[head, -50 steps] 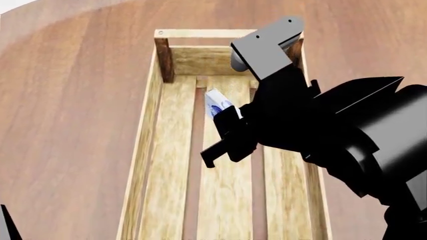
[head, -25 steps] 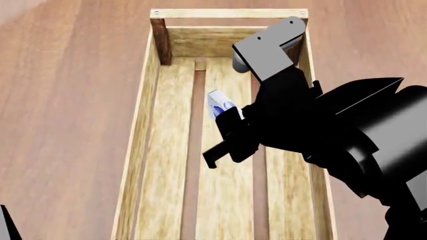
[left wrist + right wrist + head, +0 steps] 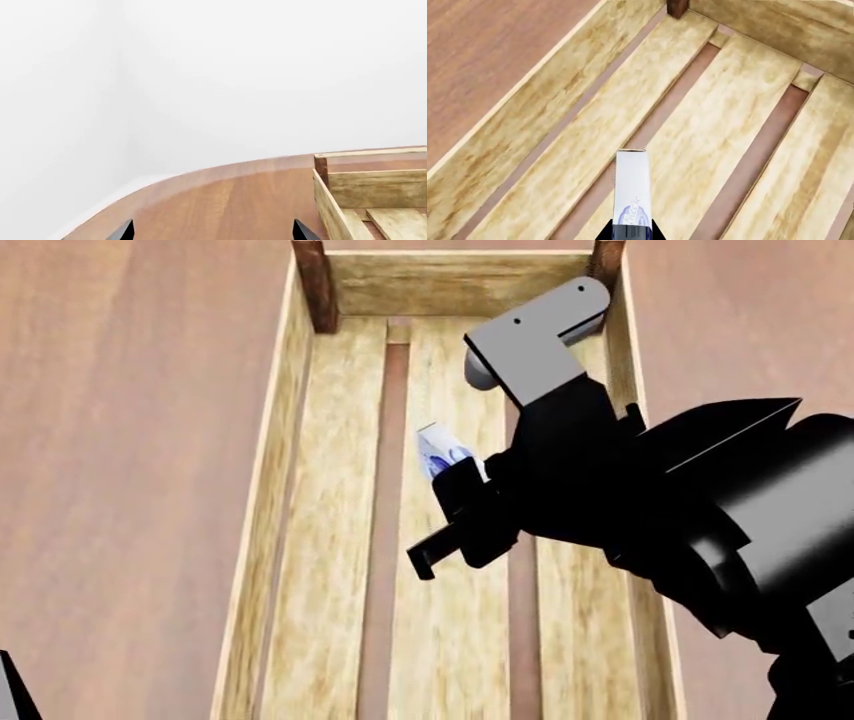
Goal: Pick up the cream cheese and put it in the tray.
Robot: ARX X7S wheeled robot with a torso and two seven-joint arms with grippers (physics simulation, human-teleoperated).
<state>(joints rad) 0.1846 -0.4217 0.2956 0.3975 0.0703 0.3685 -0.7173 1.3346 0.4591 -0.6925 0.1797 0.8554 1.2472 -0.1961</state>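
Over the wooden table point(image 3: 120, 440), my right gripper point(image 3: 447, 472) clamps the cream cheese point(image 3: 438, 448) above the tray point(image 3: 274, 510); only lowering and release remain. My left gripper's point(image 3: 210, 231) tips are spread, empty.

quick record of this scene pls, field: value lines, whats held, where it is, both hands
held item: cream cheese, small white box with blue logo, pinched at one end
holder: right hand, shut on the box
position: box above the slatted floor of the tray, inside its walls in the head view
contact with tray: cannot tell, looks held clear of the slats
left hand: open, only the fingertips show, over the wooden table beside the tray
task state: box not yet released
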